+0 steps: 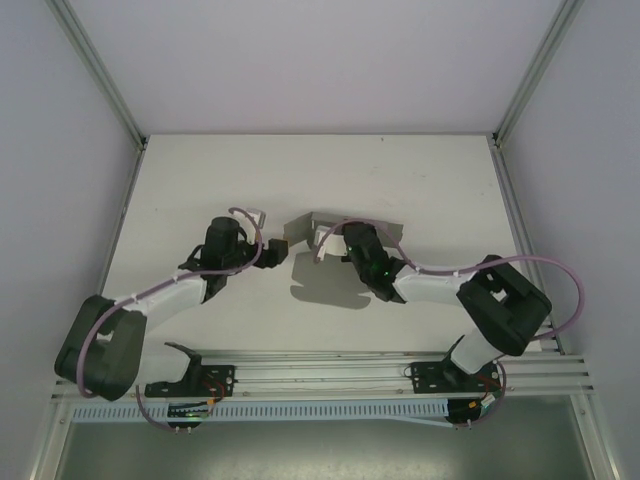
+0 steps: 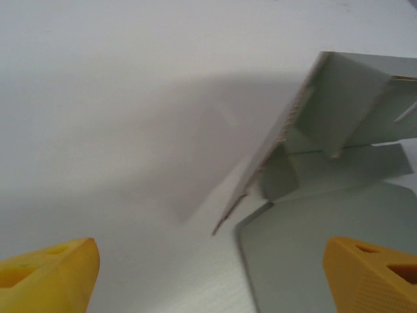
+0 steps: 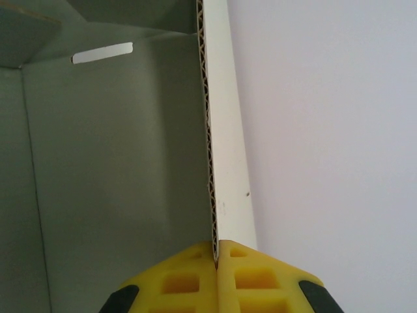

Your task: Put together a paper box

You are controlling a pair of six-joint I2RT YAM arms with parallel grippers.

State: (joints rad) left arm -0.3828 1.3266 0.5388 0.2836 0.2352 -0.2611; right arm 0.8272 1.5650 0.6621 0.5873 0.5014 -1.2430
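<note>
Paper box (image 3: 117,163) edge in right gripper (image 3: 217,251); left gripper (image 2: 210,277) wide, apparently clear.

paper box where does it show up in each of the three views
Top external: the paper box sits mid-table, partly folded, between the ends of the two arms.
Left wrist: the paper box is in the right half, with a flat panel low and a raised wall above.
Right wrist: the paper box is in the left half, its wall edge pinched in the right gripper.
Shared landmark: the box's raised grey-faced wall.
</note>
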